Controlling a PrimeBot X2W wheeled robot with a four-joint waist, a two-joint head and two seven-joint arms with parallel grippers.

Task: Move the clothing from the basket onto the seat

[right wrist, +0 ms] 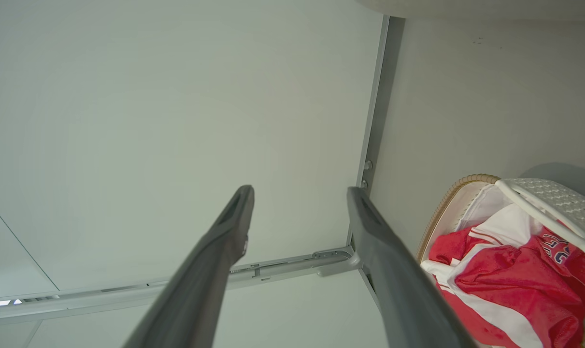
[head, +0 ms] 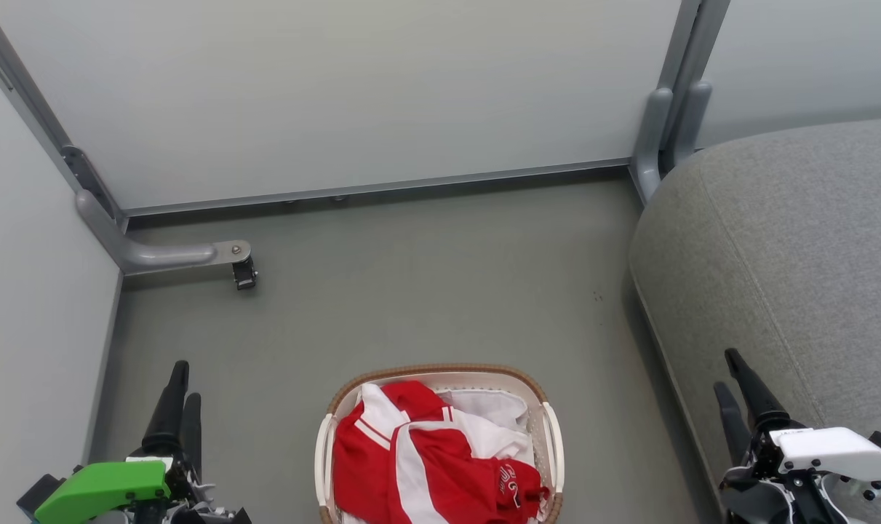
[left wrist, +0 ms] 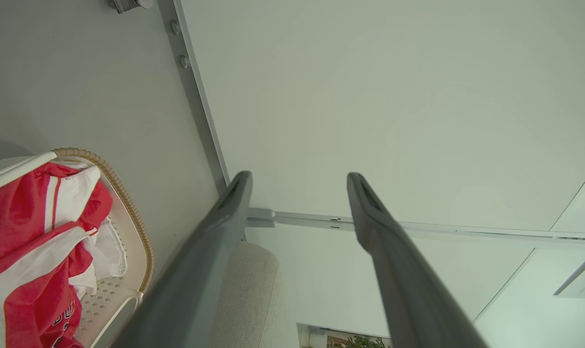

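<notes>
between left gripper (head: 187,380) and right gripper (head: 726,370), clothing (head: 440,466) fills the basket (head: 440,370).

The left gripper (head: 187,382) sits left of the basket (head: 440,369), well apart from it. Its fingers point up the head view, spread wide and empty, below them a green housing (head: 102,489). The right gripper (head: 725,370) mirrors it right of the basket, equally spread and empty, with a white housing (head: 833,451).

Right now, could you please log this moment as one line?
clothing: in basket, not yet on seat | left gripper: open | right gripper: open
</notes>
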